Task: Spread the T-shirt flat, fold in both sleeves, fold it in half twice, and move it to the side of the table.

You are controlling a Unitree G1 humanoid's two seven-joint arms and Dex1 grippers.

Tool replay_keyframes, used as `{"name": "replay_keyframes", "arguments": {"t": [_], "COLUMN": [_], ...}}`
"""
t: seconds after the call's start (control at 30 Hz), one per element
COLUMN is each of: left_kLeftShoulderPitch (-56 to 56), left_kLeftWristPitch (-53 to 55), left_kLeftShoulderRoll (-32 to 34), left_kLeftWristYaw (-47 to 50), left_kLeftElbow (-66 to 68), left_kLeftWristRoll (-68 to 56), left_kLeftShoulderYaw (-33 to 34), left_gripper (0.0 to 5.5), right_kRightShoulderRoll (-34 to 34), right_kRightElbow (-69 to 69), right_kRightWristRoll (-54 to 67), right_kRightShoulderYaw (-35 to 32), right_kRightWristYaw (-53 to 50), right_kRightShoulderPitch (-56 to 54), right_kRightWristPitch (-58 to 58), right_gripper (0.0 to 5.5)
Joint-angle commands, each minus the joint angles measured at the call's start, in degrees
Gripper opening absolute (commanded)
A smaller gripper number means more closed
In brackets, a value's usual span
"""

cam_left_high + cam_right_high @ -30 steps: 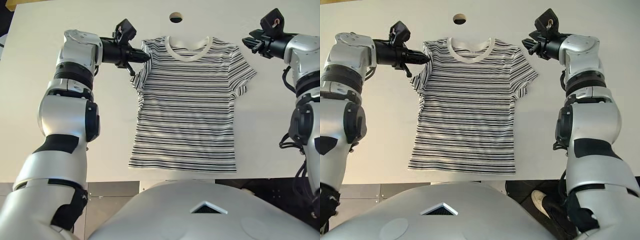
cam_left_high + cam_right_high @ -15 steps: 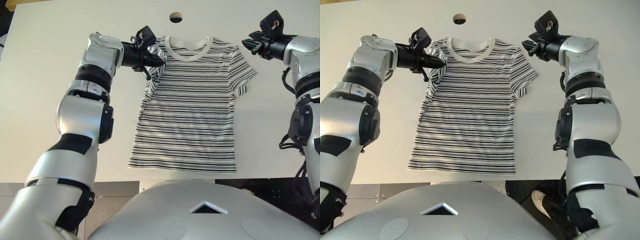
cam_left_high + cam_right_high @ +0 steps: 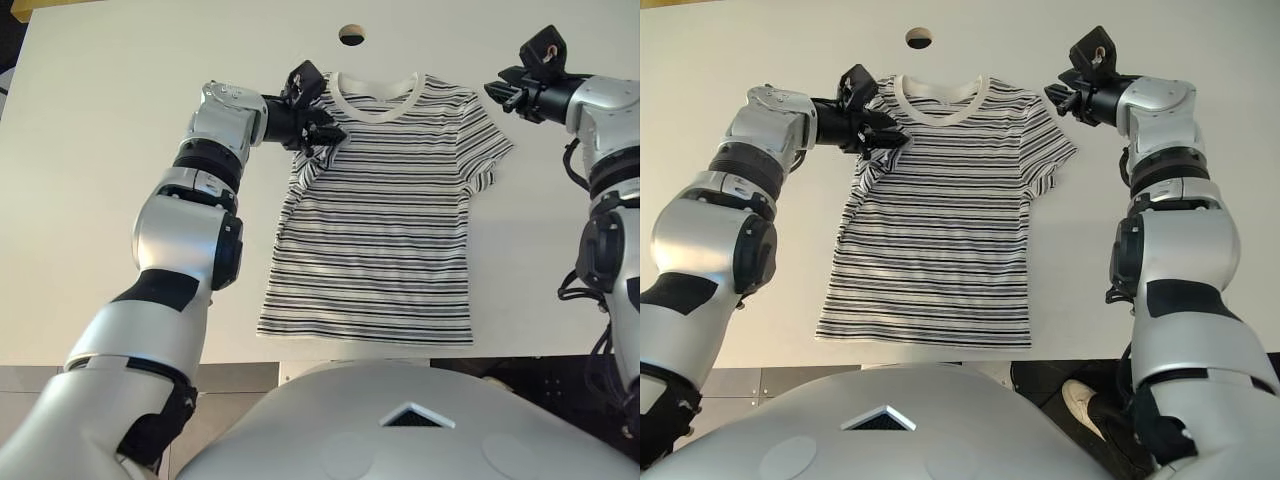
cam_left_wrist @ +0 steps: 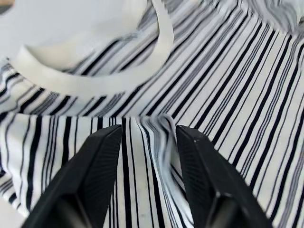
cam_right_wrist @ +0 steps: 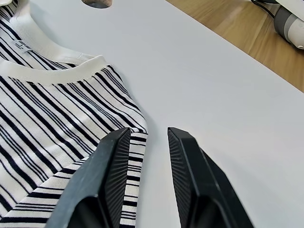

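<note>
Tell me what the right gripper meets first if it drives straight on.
The right gripper would probably meet the T-shirt at its shoulder edge, seen between its open fingers; height above the cloth is unclear.

T-shirt (image 3: pixel 375 230) soft matt knit cloth, collar (image 4: pixel 95 83) a thicker knit band; table (image 3: pixel 100 150) smooth matt top; left gripper (image 4: pixel 146 137) and right gripper (image 5: pixel 148 135) black matt plastic, pads (image 5: pixel 183 156) finely ridged; surface beyond the table wood, slight sheen

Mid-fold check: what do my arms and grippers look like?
The left arm and right arm are glossy silver shells with black joint bands. The left gripper and right gripper are black, each with two broad ribbed fingers. Black cables loop beside the right arm.
</note>
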Motion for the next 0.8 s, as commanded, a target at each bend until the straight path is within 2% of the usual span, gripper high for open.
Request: {"name": "replay_keyframes", "arguments": {"t": [0.03,0.17,0.3,0.5,0.8], "left_kLeftShoulderPitch": [-1.66,-4.18,-6.88,-6.06,-5.34], "left_kLeftWristPitch": [2.28,4.44,3.24,-1.03,-1.92], "left_kLeftShoulderRoll": [0.52,1.85,5.05,9.19,10.32], "left_kLeftWristYaw": [-1.04,-0.38,3.91,8.0,8.4], "left_kLeftElbow": [-1.01,-1.51,-1.43,-0.2,0.74], "left_kLeftWristRoll": [-2.79,-6.7,-8.66,-6.16,-5.38], "left_kLeftShoulderYaw": [3.02,7.27,10.75,9.85,9.89], "left_gripper": [2.63,3.3,3.3,3.3,3.3], "right_kRightShoulderRoll": [0.09,-0.5,-0.79,-3.38,-6.01], "right_kRightElbow": [0.67,0.91,1.25,2.17,2.62], "right_kRightWristRoll": [-0.62,-0.4,0.76,3.3,1.4], "right_kRightShoulderYaw": [0.34,0.16,-0.75,-3.55,-1.94], "right_kRightWristYaw": [-0.28,-0.3,1.44,6.72,12.5], "right_kRightShoulderPitch": [-0.2,-0.52,-0.15,-0.41,1.91], "right_kRightWristPitch": [0.63,0.86,3.41,11.04,15.79], "right_gripper": [1.44,1.44,1.44,1.44,1.44]}}
